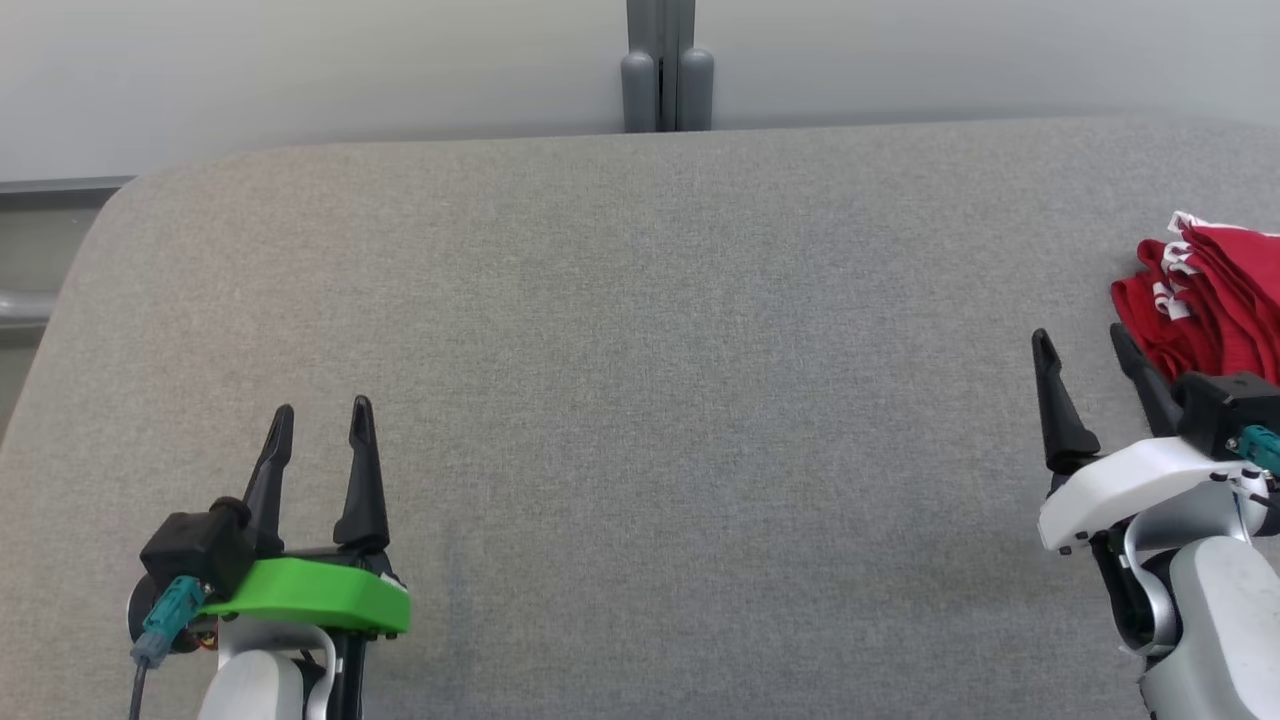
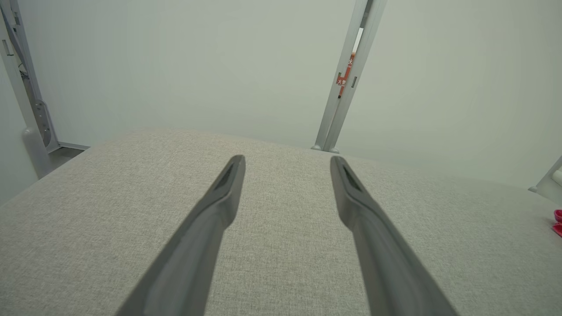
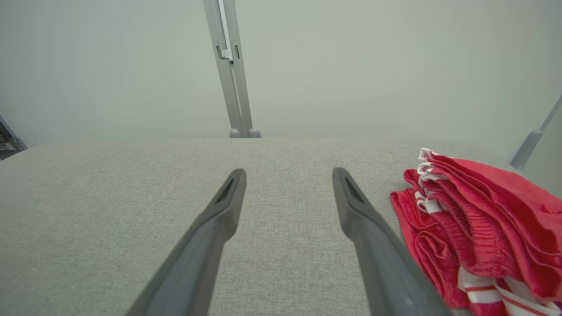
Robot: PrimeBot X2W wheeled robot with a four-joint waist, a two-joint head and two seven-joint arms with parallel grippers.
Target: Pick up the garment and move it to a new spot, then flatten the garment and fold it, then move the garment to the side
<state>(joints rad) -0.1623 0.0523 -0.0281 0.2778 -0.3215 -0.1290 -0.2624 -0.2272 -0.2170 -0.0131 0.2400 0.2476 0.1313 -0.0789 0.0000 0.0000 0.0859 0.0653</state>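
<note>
Fingers (image 1: 362, 470) spread over grey fabric surface (image 1: 640, 350); pale wall (image 1: 300, 70) behind.

Matt woven table (image 1: 640, 350), ribbed cloth garment (image 1: 1215, 290)

Setting: robot test cell or laboratory bay. Evidence: plain pale partition walls (image 1: 300, 70) meeting at a grey metal post (image 1: 667, 70); small red label (image 2: 344, 80) fixed to that post; one broad grey fabric-covered surface (image 1: 640, 400) with rounded corners; further grey metal framing (image 2: 31, 96) beside the surface's far left corner.
</note>
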